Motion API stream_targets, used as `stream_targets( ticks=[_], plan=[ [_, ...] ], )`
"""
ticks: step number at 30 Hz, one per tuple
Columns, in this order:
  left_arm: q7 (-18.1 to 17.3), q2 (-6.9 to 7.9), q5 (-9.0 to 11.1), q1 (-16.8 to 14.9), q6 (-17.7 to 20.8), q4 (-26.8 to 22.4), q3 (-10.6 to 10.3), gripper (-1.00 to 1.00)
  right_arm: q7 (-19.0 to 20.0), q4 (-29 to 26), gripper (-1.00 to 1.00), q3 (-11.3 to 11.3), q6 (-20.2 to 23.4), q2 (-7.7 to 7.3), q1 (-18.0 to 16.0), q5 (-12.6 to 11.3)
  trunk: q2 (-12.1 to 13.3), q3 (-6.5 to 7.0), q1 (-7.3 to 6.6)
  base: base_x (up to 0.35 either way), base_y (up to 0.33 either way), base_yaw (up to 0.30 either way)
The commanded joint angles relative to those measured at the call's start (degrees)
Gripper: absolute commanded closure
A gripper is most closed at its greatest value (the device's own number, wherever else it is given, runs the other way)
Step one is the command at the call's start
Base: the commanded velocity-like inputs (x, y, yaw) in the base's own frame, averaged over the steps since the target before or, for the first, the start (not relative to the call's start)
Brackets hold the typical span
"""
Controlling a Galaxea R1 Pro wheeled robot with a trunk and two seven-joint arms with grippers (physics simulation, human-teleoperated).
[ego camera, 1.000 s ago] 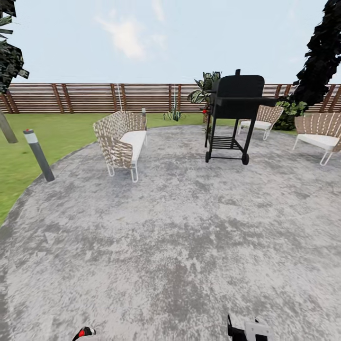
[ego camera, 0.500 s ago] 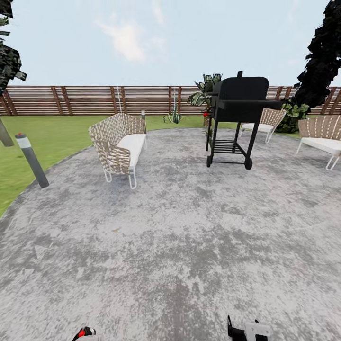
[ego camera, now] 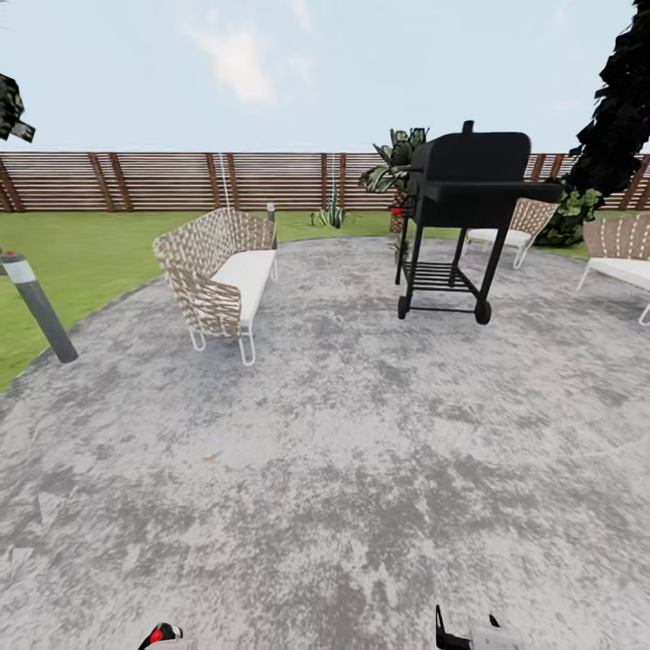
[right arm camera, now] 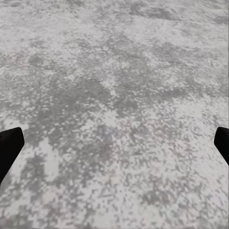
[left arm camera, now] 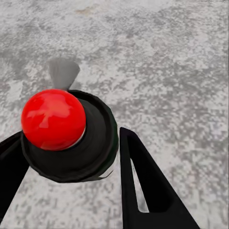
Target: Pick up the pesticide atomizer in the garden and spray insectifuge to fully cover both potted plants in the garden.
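My left gripper (left arm camera: 71,138) is shut on the pesticide atomizer (left arm camera: 98,136), a dark round body seen from above with a red knob and a thin grey trigger. Its red top peeks in at the lower edge of the head view (ego camera: 162,634). My right gripper (right arm camera: 114,143) is open over bare patio stone and holds nothing; it also shows low in the head view (ego camera: 469,634). Far ahead, one small spiky potted plant (ego camera: 331,217) stands on the lawn near the fence. A second low potted plant (ego camera: 397,244) is partly hidden behind the grill's leg.
A woven sofa (ego camera: 217,275) stands ahead left and a black grill (ego camera: 465,208) on wheels ahead right. Two woven chairs (ego camera: 623,257) sit at the right. A grey bollard lamp (ego camera: 36,307) marks the patio's left edge. A slat fence (ego camera: 181,181) closes the lawn.
The whole view has shifted: sofa, grill and bollard sit slightly larger and further apart, so the camera has moved. The atomizer stays in the left gripper and the right gripper stays open.
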Motion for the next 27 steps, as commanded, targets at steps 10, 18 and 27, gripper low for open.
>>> stream_targets(
  ticks=[10, 18, 27],
  plan=[
    [0.14, 0.04, 0.44, -0.03, -0.23, 0.05, -0.39, 1.0, -0.17, 8.24, -1.0, -0.15, 0.0, 0.04, -0.03, 0.11, -0.02, -0.05, 0.02, 0.34, 0.0, 0.0],
    [0.11, 0.02, 0.44, -0.03, -0.25, 0.05, -0.39, 1.0, -0.17, 9.72, -1.0, -0.15, 0.08, -0.02, -0.03, 0.14, -0.02, -0.05, 0.02, 0.34, 0.0, 0.0],
    [0.1, -0.01, 0.44, -0.03, -0.25, 0.05, -0.39, 1.0, -0.17, 9.73, -1.0, -0.15, 0.08, -0.02, -0.03, 0.13, -0.02, -0.05, 0.02, 0.34, 0.0, 0.0]
  ],
)
